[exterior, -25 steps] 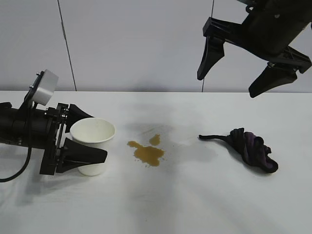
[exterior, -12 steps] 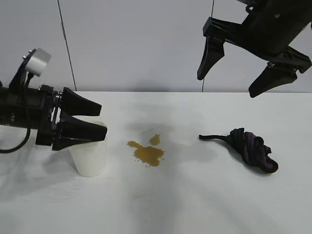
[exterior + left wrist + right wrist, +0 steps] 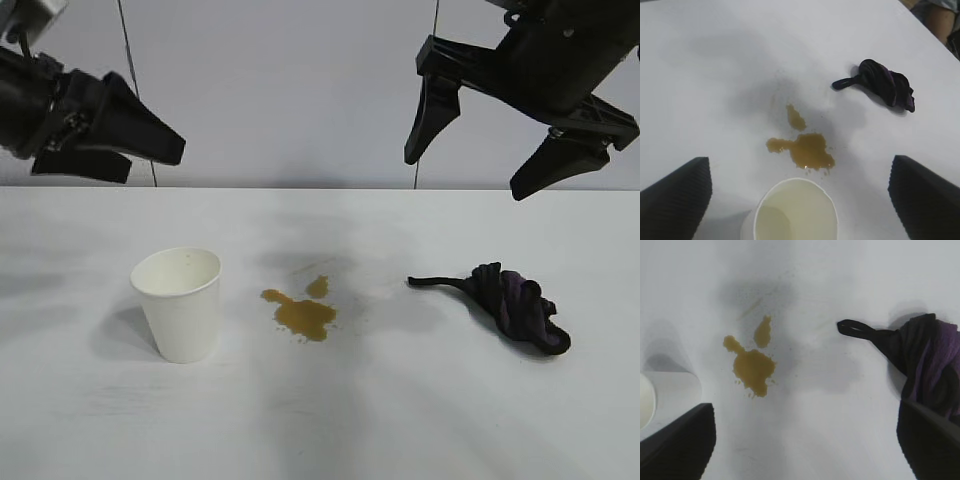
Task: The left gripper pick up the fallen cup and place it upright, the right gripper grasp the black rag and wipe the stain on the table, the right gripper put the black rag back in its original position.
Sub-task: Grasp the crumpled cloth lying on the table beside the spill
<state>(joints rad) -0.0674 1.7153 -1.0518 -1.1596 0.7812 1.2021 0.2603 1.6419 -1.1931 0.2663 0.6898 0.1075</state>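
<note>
Both grippers are held apart: left gripper (image 3: 140, 150) has been raised clear of the upright cup (image 3: 178, 303); right gripper (image 3: 470, 170) unmoved above black rag (image 3: 510, 305).

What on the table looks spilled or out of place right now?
Only the stain: a yellowish-brown blotch on the table between the cup and the black rag. The cup stands upright, and the rag lies bunched, untouched.

No legible text or labels anywhere.
</note>
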